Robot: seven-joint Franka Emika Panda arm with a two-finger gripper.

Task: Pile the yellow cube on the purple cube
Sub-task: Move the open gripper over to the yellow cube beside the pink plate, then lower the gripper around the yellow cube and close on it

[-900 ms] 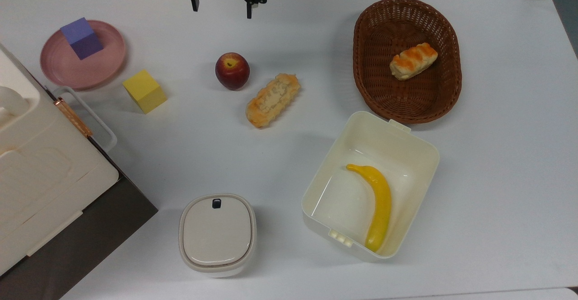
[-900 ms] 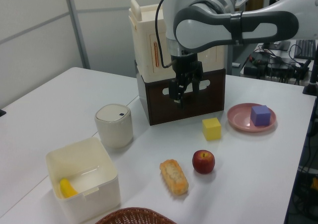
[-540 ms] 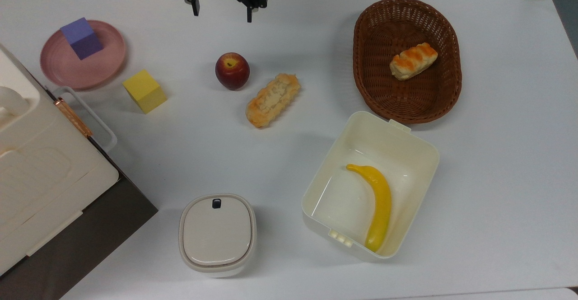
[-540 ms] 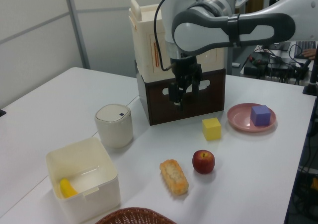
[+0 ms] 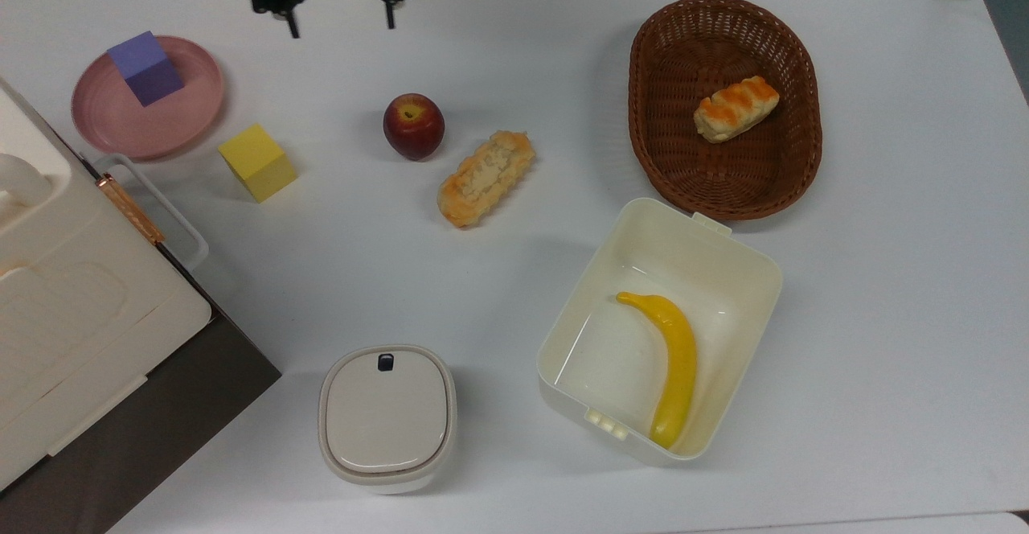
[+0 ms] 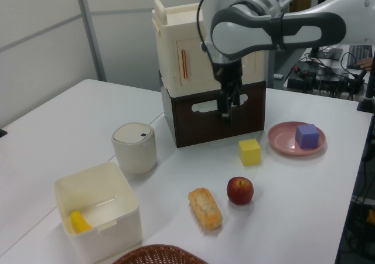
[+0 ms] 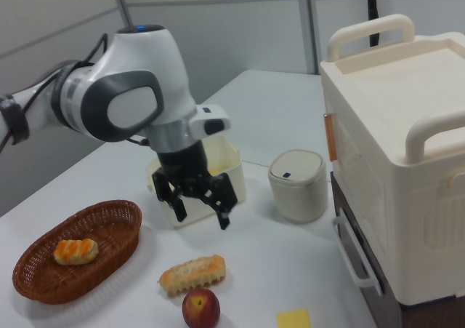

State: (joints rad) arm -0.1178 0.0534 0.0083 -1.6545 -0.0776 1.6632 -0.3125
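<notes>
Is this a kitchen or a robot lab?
Probably a robot lab: a robot arm hangs over a white table of pretend food and cubes, with office partition walls behind.

Around me the table (image 5: 514, 59) is white and evenly lit; grey panelled walls (image 6: 41, 47) with pale seams close off the left view's left side, and the same panels (image 7: 240, 22) stand behind the table in the right view; past the table's far corner in the left view sits a cluttered desk (image 6: 328, 76) with dark cables.
</notes>
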